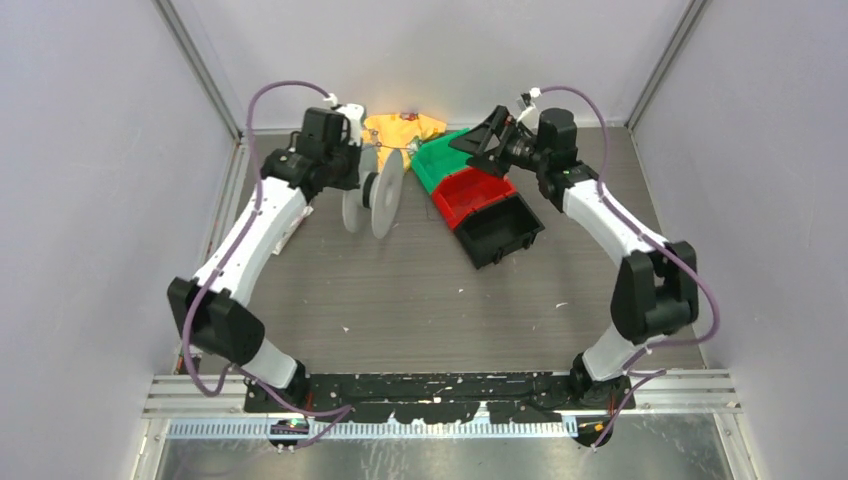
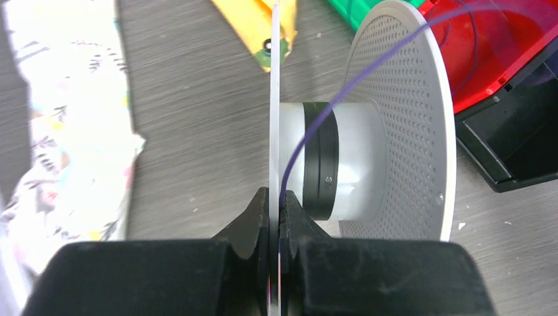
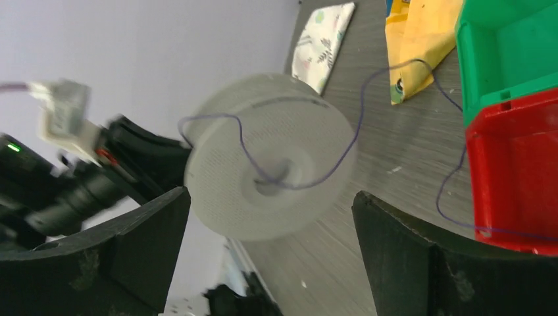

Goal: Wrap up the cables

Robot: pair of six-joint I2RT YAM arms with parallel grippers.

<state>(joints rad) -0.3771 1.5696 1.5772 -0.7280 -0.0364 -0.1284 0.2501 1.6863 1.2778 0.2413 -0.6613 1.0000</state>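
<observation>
A white spool (image 1: 375,190) with two perforated flanges hangs from my left gripper above the table. My left gripper (image 2: 275,204) is shut on the thin edge of its near flange (image 2: 274,99). The thin purple cable (image 2: 368,72) runs from beside the fingers past the hub (image 2: 352,164) and arcs over the far flange toward the red bin (image 2: 500,52). In the right wrist view the cable (image 3: 358,131) loops loosely from the spool (image 3: 270,178) across the table to the red bin (image 3: 520,178). My right gripper (image 3: 270,197) (image 1: 490,135) is open and empty, raised near the bins.
Green (image 1: 440,160), red (image 1: 475,195) and black (image 1: 500,230) bins lie in a row at the back right. A yellow bag (image 1: 400,128) lies behind the spool. A white patterned packet (image 2: 72,131) lies left of the spool. Grey walls enclose the table.
</observation>
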